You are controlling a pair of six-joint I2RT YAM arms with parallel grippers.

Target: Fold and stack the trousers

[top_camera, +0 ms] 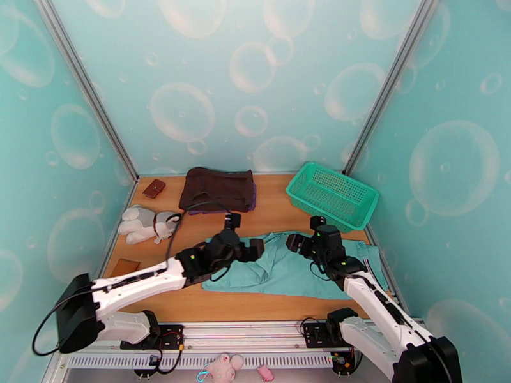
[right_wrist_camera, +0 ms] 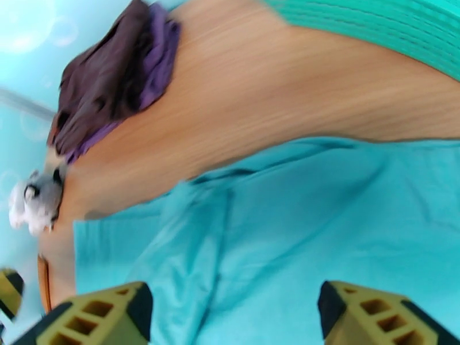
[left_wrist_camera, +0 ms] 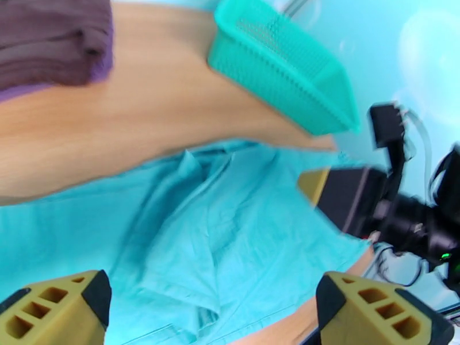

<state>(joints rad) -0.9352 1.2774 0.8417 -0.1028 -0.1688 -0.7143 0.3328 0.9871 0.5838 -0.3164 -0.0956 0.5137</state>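
The light teal trousers (top_camera: 290, 270) lie spread and wrinkled across the near right part of the wooden table (top_camera: 274, 212). My left gripper (top_camera: 257, 249) hovers over their far left edge. Its yellow fingers (left_wrist_camera: 63, 311) stand wide apart with nothing between them, and the rumpled trousers (left_wrist_camera: 218, 225) lie below. My right gripper (top_camera: 296, 243) is above the far middle of the cloth, a short way right of the left one. It is open too, its fingers (right_wrist_camera: 98, 317) spread over the trousers (right_wrist_camera: 322, 225) without touching them.
A dark brown folded garment (top_camera: 217, 189) lies at the back centre on a purple one. A green mesh basket (top_camera: 332, 194) stands at the back right. A grey and white plush toy (top_camera: 147, 225) and a small brown wallet (top_camera: 154, 187) lie on the left.
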